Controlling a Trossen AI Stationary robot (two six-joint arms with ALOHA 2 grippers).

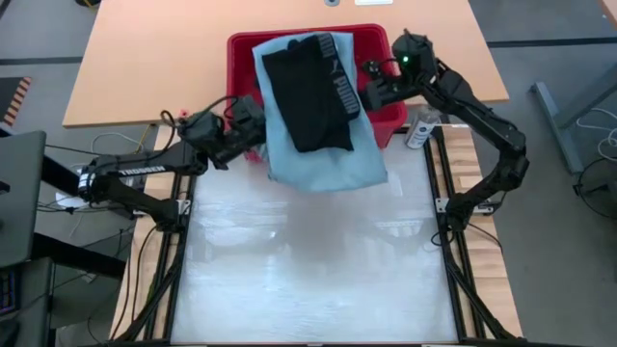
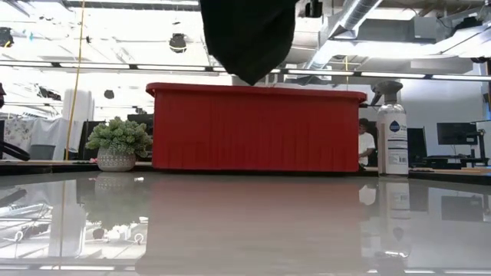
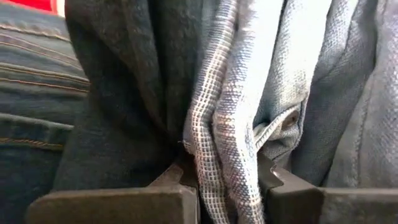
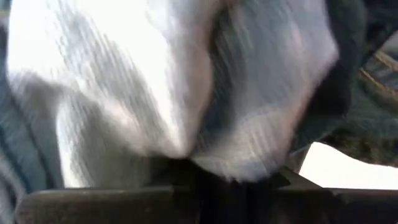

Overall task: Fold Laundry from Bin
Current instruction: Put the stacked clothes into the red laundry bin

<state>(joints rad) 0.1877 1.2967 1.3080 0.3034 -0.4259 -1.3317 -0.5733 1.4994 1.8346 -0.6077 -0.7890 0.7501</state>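
Light blue cloth with black garment is held clamped by left gripper and right gripper above the bin; releasing it back into the bin is called for next.

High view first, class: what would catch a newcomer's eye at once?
The light blue cloth with a black garment on it, stretched in the air between the left gripper and the right gripper, each with its fingers shut on it. Behind stands the red bin, at the table's far side.
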